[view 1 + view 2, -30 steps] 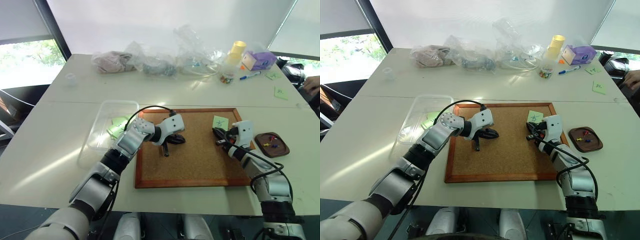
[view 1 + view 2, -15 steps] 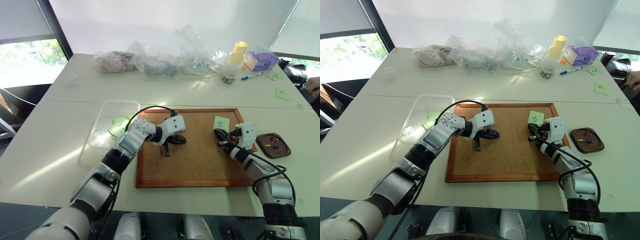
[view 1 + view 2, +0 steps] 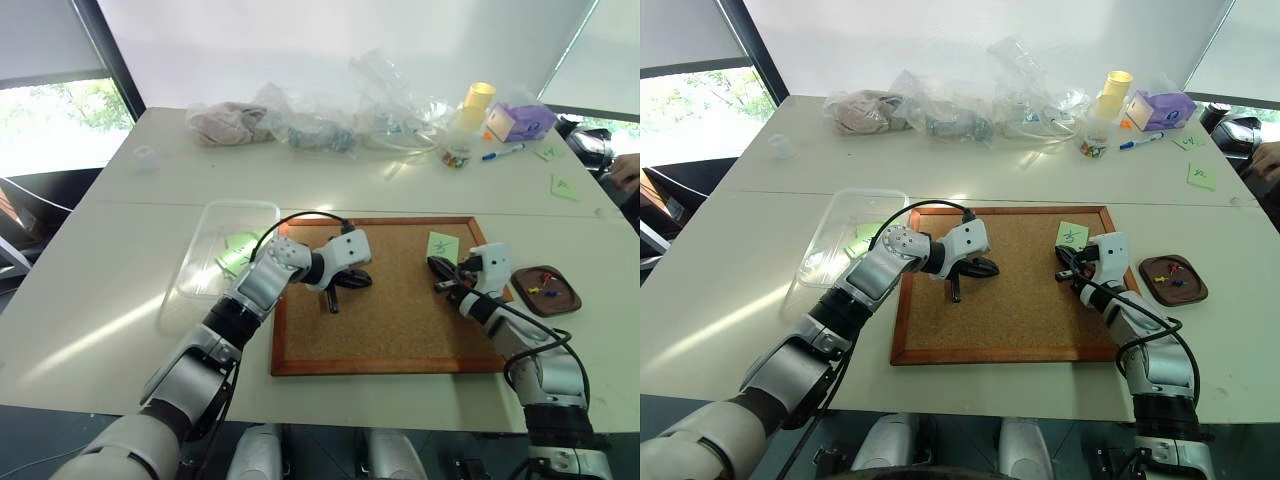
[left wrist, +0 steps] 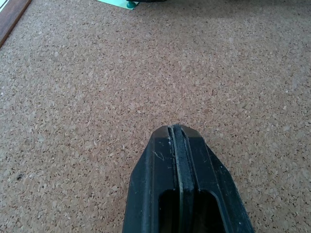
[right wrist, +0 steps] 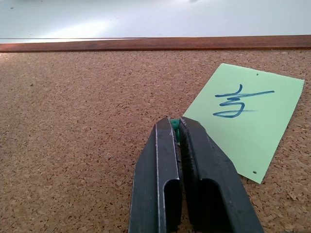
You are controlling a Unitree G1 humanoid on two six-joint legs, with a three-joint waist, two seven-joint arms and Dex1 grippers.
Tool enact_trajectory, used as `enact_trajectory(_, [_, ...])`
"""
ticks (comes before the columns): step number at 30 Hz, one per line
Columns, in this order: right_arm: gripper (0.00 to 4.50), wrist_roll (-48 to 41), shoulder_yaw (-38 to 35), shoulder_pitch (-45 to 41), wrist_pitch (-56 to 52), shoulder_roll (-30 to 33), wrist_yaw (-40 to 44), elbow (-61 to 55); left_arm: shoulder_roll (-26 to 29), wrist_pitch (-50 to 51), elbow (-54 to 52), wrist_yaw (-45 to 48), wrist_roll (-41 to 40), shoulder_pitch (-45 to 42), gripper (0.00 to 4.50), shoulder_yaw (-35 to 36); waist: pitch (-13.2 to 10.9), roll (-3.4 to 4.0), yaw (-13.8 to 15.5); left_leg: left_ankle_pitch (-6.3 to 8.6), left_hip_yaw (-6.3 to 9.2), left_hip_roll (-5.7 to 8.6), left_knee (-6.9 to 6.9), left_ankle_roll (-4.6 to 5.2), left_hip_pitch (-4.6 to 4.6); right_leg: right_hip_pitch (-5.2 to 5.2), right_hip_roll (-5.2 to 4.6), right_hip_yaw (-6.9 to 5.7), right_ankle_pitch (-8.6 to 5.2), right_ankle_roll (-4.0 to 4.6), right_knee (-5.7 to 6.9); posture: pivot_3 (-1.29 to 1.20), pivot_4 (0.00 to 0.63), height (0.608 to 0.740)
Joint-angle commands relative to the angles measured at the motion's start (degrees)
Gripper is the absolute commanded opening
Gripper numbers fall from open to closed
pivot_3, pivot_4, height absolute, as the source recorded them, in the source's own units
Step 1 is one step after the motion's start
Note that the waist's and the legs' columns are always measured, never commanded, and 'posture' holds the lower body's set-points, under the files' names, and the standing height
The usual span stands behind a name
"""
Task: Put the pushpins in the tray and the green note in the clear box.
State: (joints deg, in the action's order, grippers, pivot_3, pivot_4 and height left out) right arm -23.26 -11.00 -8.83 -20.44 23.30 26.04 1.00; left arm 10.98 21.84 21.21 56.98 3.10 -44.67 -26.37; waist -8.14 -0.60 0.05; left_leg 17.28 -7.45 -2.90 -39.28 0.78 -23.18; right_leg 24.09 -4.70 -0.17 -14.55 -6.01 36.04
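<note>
1. Green note (image 5: pixel 246 116) lies flat on the corkboard (image 3: pixel 400 310), near its far right corner, blue squiggle face up.
2. Right gripper (image 5: pixel 176 127) sits just beside the note's near corner; its fingers (image 5: pixel 163 160) are pinched on a small green pushpin (image 5: pixel 173 127), only the head showing between the tips.
3. Tray (image 3: pixel 545 290) rests on the bench (image 3: pixel 100 300) just right of the corkboard, holding several red and blue pins (image 3: pixel 543 290).
4. Clear box (image 3: pixel 205 260) stands on the bench at the board's left edge, with green notes (image 3: pixel 237 250) inside it.
5. Left gripper (image 4: pixel 176 133) hangs over the board's middle, tips down close to the cork; fingers (image 4: pixel 156 170) pressed together, nothing between them.
6. Far side of bench: crumpled plastic bags (image 3: pixel 320 125), a yellow cup (image 3: pixel 475 100), a purple box (image 3: pixel 520 120), a marker (image 3: pixel 500 152), and more green notes (image 3: pixel 563 185) at the right.
</note>
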Motion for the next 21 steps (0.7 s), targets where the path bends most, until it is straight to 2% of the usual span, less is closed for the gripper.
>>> enact_trajectory(1, [0.11, -0.13, -3.86, -0.88, 5.74, -0.46, -0.8, -2.22, 0.49, 1.14, 2.31, -0.2, 1.99, 1.12, 0.0, -1.91, 0.0, 0.0, 0.01, 0.0, 0.0, 0.0, 0.0, 0.0, 0.0, 0.0, 0.0, 0.0, 0.0, 0.0, 0.0, 0.0, 0.15, 0.737])
enact_trajectory(12, [0.11, 0.34, -4.64, -0.83, 8.8, -0.37, -0.37, -3.95, 0.21, 1.02, 3.32, 0.19, 1.89, 1.14, 0.0, -2.02, 0.0, 0.01, 0.01, 0.0, -0.02, -0.01, 0.0, 0.0, 0.01, 0.0, 0.01, 0.0, 0.0, 0.0, 0.01, 0.0, 0.15, 0.737])
enact_trajectory(15, [0.11, 0.4, -4.48, -0.34, 8.64, -0.16, -0.11, -4.75, -0.83, 1.59, 3.58, 0.08, 0.17, 0.46, 0.0, -0.18, 0.0, 0.01, 0.13, 0.0, -0.02, 0.0, 0.0, 0.0, 0.01, 0.0, 0.0, 0.0, 0.0, 0.0, 0.0, 0.0, 0.15, 0.737])
enact_trajectory(21, [0.11, 0.56, -4.37, 2.43, 7.6, 1.39, 0.43, -10.25, -7.3, 14.7, 2.61, 1.7, -18.8, -8.16, 0.0, 17.85, -0.12, -0.03, 0.56, -0.01, 0.0, 0.0, -0.07, 0.01, -0.25, 0.25, 0.0, 0.0, 0.08, -0.14, 0.02, 0.0, 0.15, 0.737])
